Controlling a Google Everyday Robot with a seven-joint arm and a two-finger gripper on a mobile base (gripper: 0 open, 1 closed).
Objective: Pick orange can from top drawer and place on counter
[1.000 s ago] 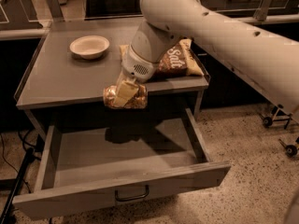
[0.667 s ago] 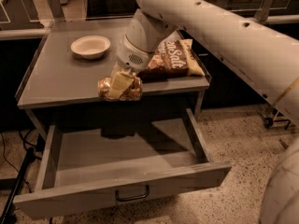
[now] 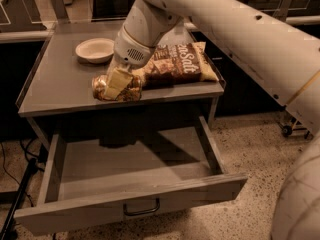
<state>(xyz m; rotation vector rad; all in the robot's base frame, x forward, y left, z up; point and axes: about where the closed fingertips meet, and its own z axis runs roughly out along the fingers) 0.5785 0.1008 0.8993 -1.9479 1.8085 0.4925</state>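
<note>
The orange can (image 3: 131, 88) is shiny, orange-gold and brown. My gripper (image 3: 117, 85) is shut on the orange can and holds it on its side at the front edge of the counter (image 3: 60, 86). Whether the can rests on the surface or hangs just above it, I cannot tell. The top drawer (image 3: 132, 204) stands pulled out below the counter, and I see nothing inside it. Its front panel carries a dark wire handle (image 3: 142, 209). My arm reaches in from the upper right.
A white bowl (image 3: 94, 49) sits at the back left of the counter. A large yellow-brown snack bag (image 3: 180, 63) lies just right of the can. Dark cabinets stand behind. A caster wheel (image 3: 286, 130) is on the speckled floor at right.
My gripper has carried the can up and to the left, along the counter's front edge. The drawer stays open.
</note>
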